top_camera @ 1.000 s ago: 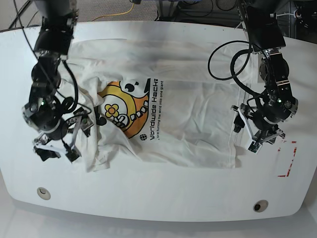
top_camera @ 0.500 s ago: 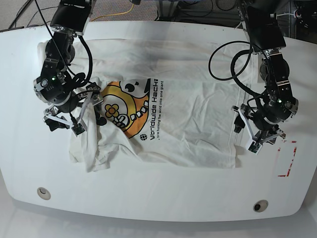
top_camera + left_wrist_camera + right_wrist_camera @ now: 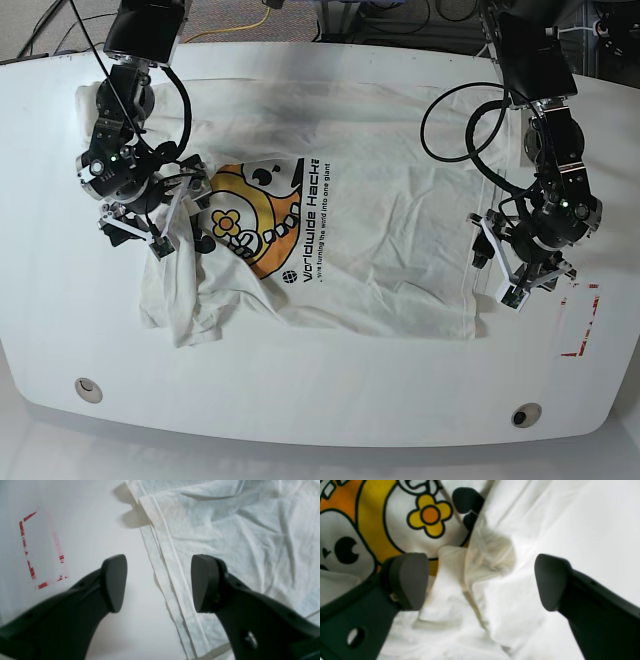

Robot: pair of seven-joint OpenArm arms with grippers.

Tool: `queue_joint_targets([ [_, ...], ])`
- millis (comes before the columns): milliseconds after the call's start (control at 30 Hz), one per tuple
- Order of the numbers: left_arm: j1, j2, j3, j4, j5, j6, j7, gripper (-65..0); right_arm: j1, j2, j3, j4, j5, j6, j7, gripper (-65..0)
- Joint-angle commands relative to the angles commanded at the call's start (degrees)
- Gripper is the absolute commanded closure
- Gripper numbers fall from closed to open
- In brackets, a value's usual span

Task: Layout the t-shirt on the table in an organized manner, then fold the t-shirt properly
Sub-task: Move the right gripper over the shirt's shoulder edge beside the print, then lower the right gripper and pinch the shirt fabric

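One t-shirt [image 3: 330,230] lengthwise across table [image 3: 330,400], hem apparently toward left gripper [image 3: 527,272].

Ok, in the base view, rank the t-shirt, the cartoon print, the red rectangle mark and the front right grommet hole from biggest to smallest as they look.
1. The t-shirt, by far.
2. The cartoon print.
3. The red rectangle mark.
4. The grommet hole, smallest.
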Motion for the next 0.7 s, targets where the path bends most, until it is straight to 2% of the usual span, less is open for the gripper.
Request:
queue_joint_targets([
  [300,0.0,0.0,0.0,0.0,0.0,0.0,0.0,-37.9,2.11,0.79,5.36,-6.77,4.04,0.0,0.44,-60.7],
  [700,0.0,0.0,0.0,0.0,0.0,0.0,0.0,-37.9,4.22,0.7,5.98,-8.44,4.04,0.0,0.44,-60.6],
])
